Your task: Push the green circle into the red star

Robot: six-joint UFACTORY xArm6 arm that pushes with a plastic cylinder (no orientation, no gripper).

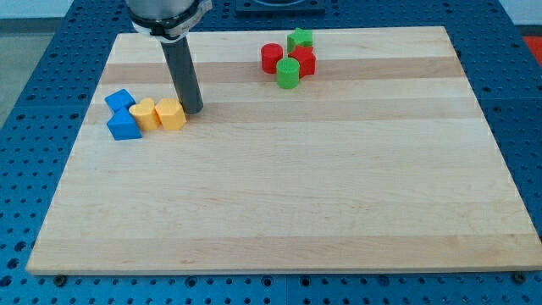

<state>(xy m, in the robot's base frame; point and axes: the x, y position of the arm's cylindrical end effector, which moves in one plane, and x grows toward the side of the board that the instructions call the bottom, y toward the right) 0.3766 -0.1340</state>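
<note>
My tip (194, 111) has no jaws to open or close and holds nothing; it rests on the board touching, or just beside, the yellow block (172, 114) on its left, with a second yellow block (146, 113) and two blue blocks (124, 115) beyond. Well apart, toward the view's upper right, the green circle (288, 73) already appears to touch the red star (303, 60), beside a red cylinder (271, 58) and green star (299, 39). Judging by that, little remains.

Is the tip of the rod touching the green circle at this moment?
No, my tip is far to the view's left, beside the yellow blocks, while the green circle sits in the red and green cluster near the view's top.
</note>
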